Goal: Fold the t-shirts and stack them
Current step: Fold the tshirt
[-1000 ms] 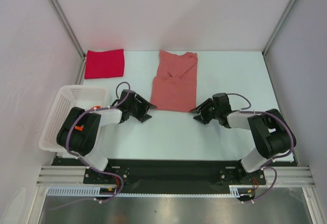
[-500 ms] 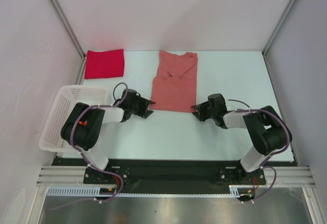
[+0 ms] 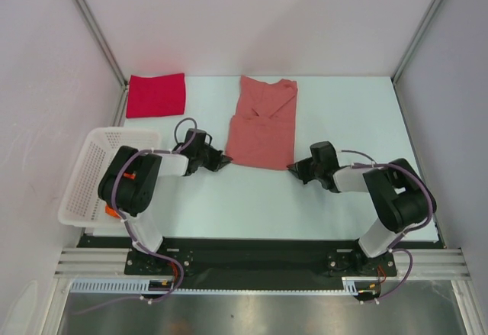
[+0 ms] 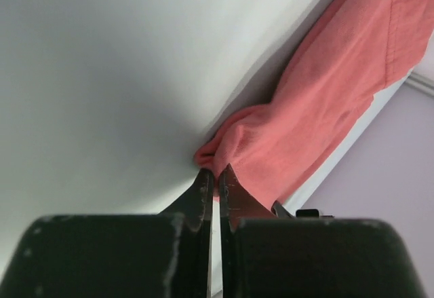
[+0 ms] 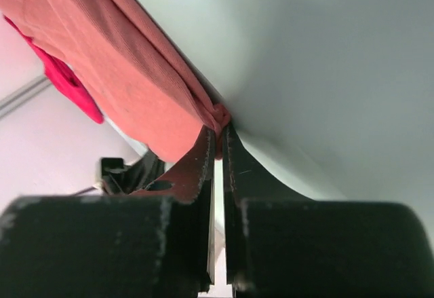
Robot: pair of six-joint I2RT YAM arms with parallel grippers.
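Item 1: salmon-pink t-shirt [image 3: 261, 125], frame centre, partly folded. Your left gripper [image 3: 227, 159] is pinched tight on its lower-left corner, and your right gripper [image 3: 291, 167] on its lower-right corner. Item 2: crimson t-shirt [image 3: 155, 95], folded, upper left.

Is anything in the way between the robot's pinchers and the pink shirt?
No, nothing visible. The left gripper and the right gripper are each shut on a near corner of the salmon-pink t-shirt, touching it directly.
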